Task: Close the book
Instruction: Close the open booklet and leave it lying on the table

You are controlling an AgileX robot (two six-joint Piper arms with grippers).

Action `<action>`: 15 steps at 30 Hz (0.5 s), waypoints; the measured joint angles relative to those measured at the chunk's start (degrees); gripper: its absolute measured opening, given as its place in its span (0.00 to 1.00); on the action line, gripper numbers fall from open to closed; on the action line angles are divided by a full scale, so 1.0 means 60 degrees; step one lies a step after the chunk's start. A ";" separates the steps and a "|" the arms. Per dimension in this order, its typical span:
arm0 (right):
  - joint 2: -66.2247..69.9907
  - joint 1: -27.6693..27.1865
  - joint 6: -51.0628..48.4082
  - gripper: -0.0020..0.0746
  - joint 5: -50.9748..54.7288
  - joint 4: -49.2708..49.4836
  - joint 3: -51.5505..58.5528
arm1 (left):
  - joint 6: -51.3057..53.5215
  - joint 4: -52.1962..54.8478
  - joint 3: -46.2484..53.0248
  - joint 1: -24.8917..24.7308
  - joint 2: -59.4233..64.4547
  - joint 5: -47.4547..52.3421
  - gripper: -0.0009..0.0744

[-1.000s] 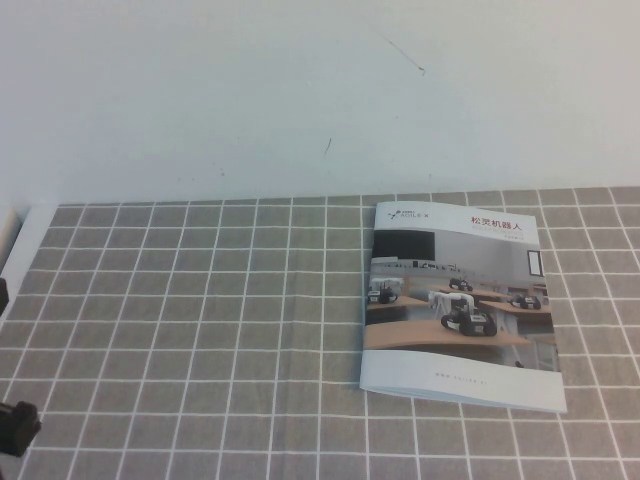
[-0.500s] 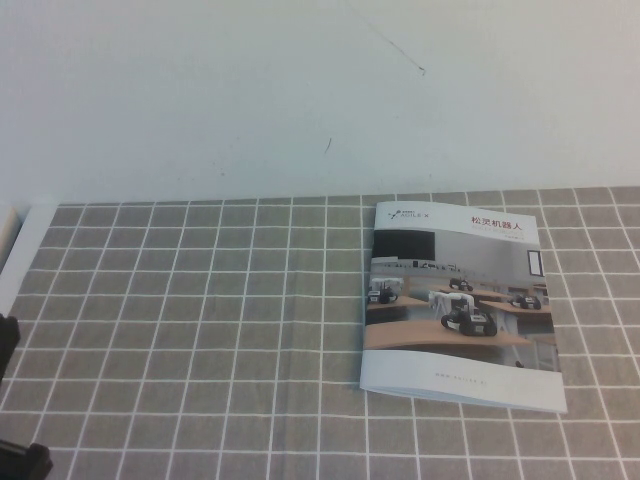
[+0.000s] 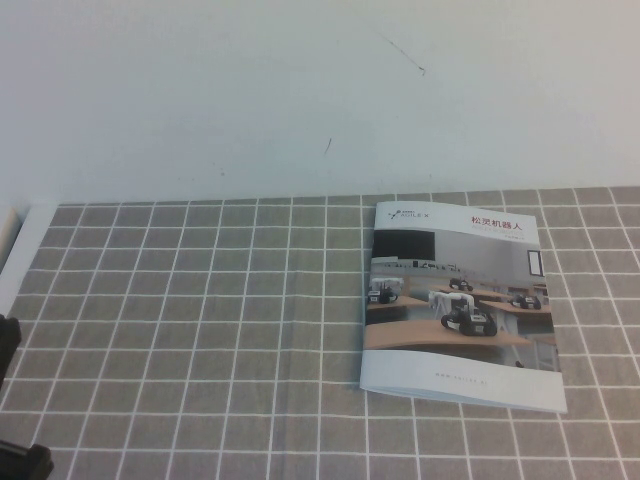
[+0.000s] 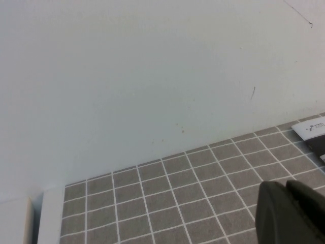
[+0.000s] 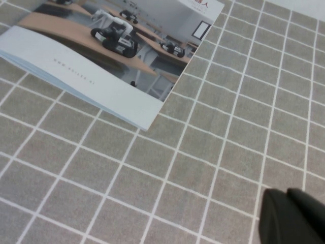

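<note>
The book (image 3: 455, 310) lies closed and flat on the right half of the checked cloth, its cover photo of robot arms facing up. One corner of the book (image 4: 312, 129) shows in the left wrist view, and its near part (image 5: 101, 56) in the right wrist view. My left gripper (image 4: 287, 189) is shut on nothing, low at the table's near left, far from the book; only a dark piece of the left arm (image 3: 20, 465) shows in the high view. My right gripper (image 5: 287, 195) is shut and empty, above the cloth beside the book's near right corner.
A grey cloth (image 3: 200, 330) with a white grid covers the table. A plain white wall (image 3: 300, 90) rises right behind it. A strip of white table edge (image 3: 18, 255) runs along the left side.
The dark piece of the left arm has slid down toward the high view's lower left corner. The book has not moved.
</note>
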 joint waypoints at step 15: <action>0.0000 0.0000 0.0000 0.02 0.0021 0.0036 0.0000 | 0.0000 0.0000 0.0000 0.0000 0.0000 0.0293 0.01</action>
